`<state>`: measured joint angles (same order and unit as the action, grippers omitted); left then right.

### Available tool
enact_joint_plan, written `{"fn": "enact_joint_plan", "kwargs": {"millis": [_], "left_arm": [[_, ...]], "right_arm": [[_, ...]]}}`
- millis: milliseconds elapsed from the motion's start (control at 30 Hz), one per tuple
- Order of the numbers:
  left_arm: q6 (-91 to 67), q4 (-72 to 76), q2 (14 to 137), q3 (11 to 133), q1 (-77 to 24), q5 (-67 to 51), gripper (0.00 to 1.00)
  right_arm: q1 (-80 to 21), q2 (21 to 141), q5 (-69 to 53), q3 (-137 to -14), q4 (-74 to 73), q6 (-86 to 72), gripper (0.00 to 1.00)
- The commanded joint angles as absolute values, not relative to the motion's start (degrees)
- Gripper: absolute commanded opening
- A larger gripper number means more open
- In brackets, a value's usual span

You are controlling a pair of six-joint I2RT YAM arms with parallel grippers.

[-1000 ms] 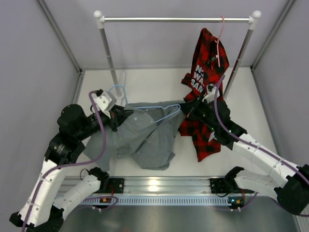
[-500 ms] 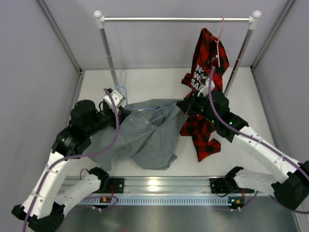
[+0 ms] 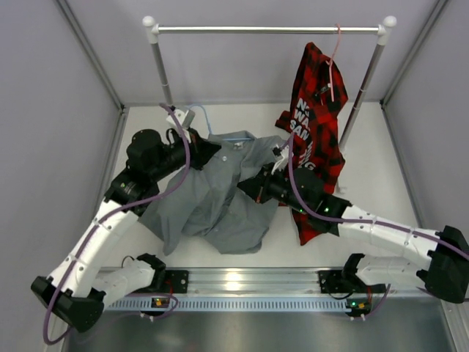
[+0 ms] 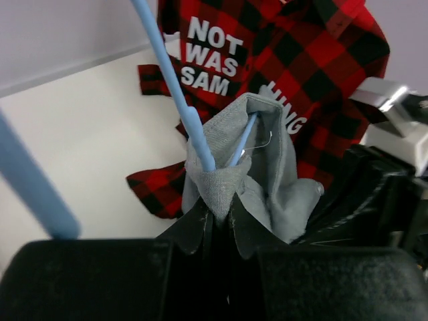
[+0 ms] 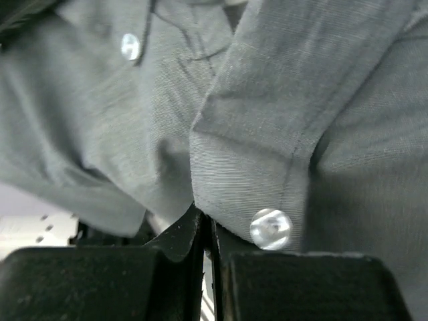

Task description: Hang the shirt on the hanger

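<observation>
Left wrist view: my left claw (image 4: 217,210) pinches the limp, light shirt (image 4: 274,174) at the hanger (image 4: 167,73); right wrist view: my right claw (image 5: 206,231) clamps its buttoned edge, likely the firmer hold.

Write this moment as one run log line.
left claw: shut on shirt | right claw: shut on shirt edge near a button | hanger: wire enters shirt at left claw | stage: not yet hung

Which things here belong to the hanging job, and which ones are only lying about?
Belong to the job: grey shirt, pinched by left gripper and right gripper; light-blue hanger, running into its fabric.
Just there: red plaid shirt on pink hanger; clothes rail.
</observation>
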<state>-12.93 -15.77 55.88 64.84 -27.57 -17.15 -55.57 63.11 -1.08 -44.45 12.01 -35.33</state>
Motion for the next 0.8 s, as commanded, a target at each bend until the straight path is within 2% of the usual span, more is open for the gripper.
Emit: {"fn": "enact_joint_plan", "kwargs": {"millis": [0,67,100,133,200,233,267,300,400,467,533,600,633,767], "left_arm": [[-16.8,-2.0,57.7,66.8,-27.3,-24.2,0.0],[-14.8,-2.6,57.2,66.6,-27.1,-26.4,0.0],[-14.0,-3.3,57.0,66.5,-27.0,-27.1,0.0],[-12.7,-3.7,56.9,66.5,-26.5,-29.0,0.0],[-10.6,-4.2,57.2,66.5,-25.6,-30.7,0.0],[-9.3,-4.7,57.3,66.5,-25.4,-31.2,0.0],[-7.9,-4.9,57.5,66.5,-25.1,-33.1,0.0],[-4.7,-5.1,57.8,66.4,-25.1,-34.5,0.0],[0.8,-5.2,59.3,65.7,-25.1,-44.4,0.0],[2.4,-4.6,60.5,65.5,-25.1,-53.4,0.0],[2.9,-3.7,61.8,65.4,-26.0,-57.2,0.0],[4.4,-3.7,62.5,65.6,-28.5,-59.3,0.0],[4.8,-3.7,62.7,65.7,-29.3,-59.5,0.0],[5.4,-3.7,63.7,67.1,-32.7,-62.4,0.0]], "right_arm": [[-56.2,64.2,6.7,-43.2,17.4,-39.8,0.0],[-56.2,62.8,7.6,-42.8,14.6,-39.6,0.03],[-56.2,61.0,7.6,-42.7,13.3,-38.6,0.09],[-56.1,59.9,7.6,-42.9,11.8,-37.8,0.21],[-56.1,55.4,7.2,-43.0,5.8,-35.2,0.32],[-56.1,53.7,6.7,-43.1,3.2,-34.3,0.5],[-56.1,51.8,4.3,-43.3,0.5,-33.1,0.59],[-56.1,48.3,2.5,-44.1,-6.1,-30.3,0.73],[-56.1,42.6,-3.6,-47.8,-18.7,-23.4,0.8],[-56.1,39.6,-6.5,-50.0,-22.2,-20.3,0.81],[-56.1,39.2,-7.7,-54.5,-25.6,-18.4,0.81],[-56.0,41.8,-6.8,-60.6,-27.6,-15.8,0.82],[-55.9,43.4,-5.5,-62.6,-29.3,-15.0,0.89],[-53.5,54.6,-8.1,-74.2,-30.1,-9.7,0.9]]}}
